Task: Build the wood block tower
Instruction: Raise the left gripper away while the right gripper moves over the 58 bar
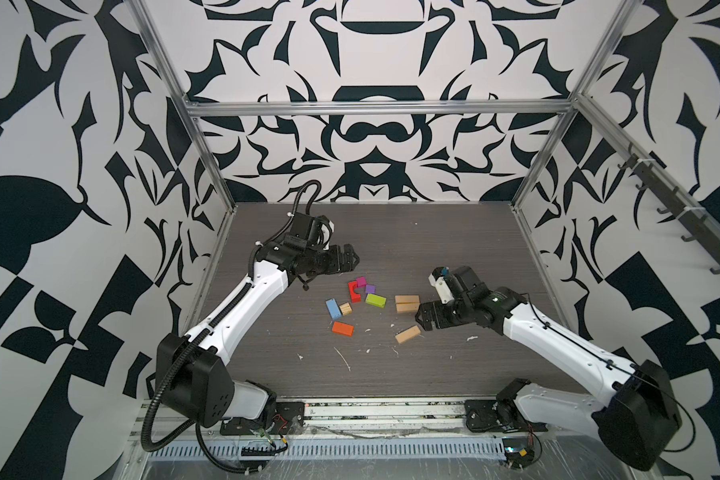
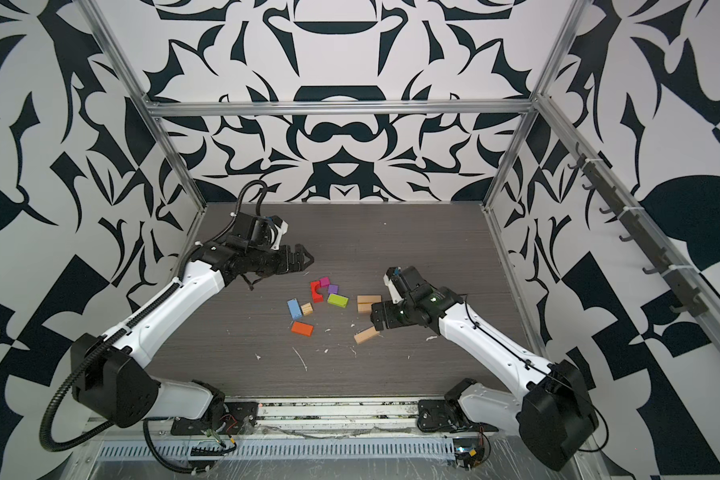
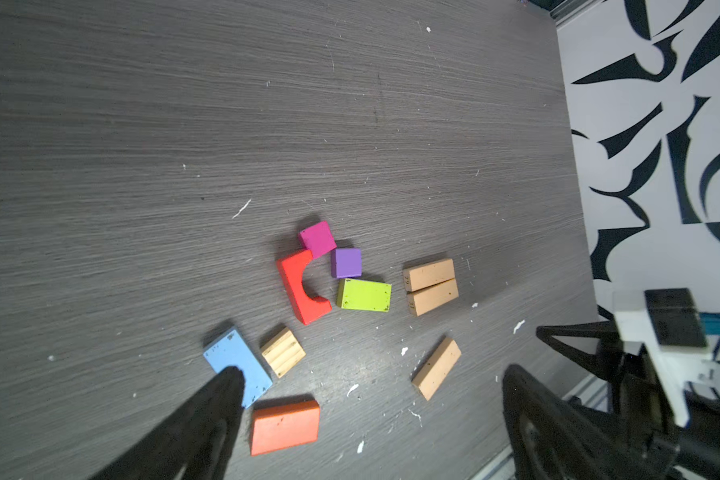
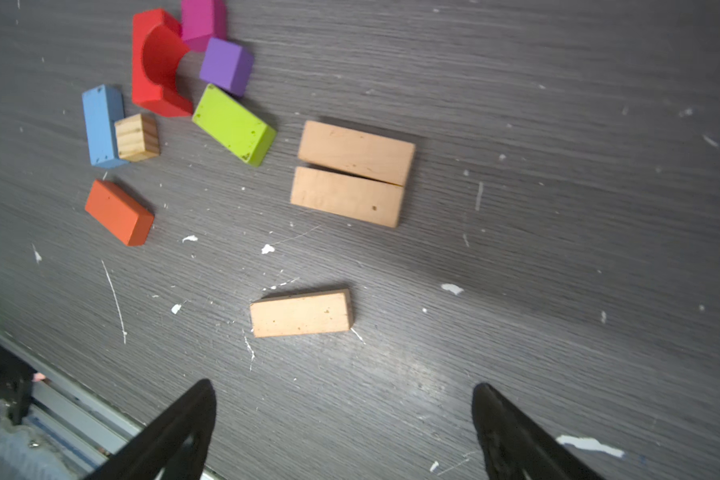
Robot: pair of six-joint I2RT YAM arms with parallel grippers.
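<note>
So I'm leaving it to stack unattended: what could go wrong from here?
The two tan planks lie side by side, touching; gripping one may drag the other. The red arch, magenta block and purple block crowd together, so the open left end effector could knock neighbours. The lone plank lies close to the open right end effector; a low approach might push it.
</note>
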